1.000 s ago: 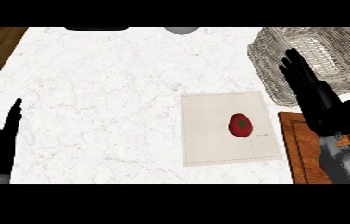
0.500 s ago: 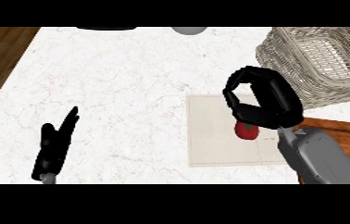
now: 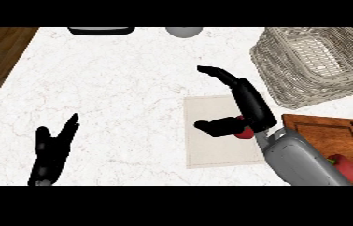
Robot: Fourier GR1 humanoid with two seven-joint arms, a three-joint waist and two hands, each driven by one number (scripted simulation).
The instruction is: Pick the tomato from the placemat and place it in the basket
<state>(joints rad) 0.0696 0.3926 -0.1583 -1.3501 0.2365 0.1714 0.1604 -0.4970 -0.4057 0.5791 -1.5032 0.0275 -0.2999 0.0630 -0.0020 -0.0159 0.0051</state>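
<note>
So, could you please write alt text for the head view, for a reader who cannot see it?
The robot's right hand hangs open over the red tomato on the placemat; contact is unclear. The wicker basket stands beyond on the marble counter, and the left hand rests open at lower left.

Your right hand [image 3: 244, 106] is spread open, fingers stretched forward and thumb sticking out sideways. Left hand [image 3: 53, 150] just sits open, fingers straight, lower left.

Right hand [image 3: 244, 103] open over tomato [image 3: 244, 132] on placemat [image 3: 207, 150], wicker basket [image 3: 307, 64] beyond, left hand [image 3: 52, 150] resting lower left
</note>
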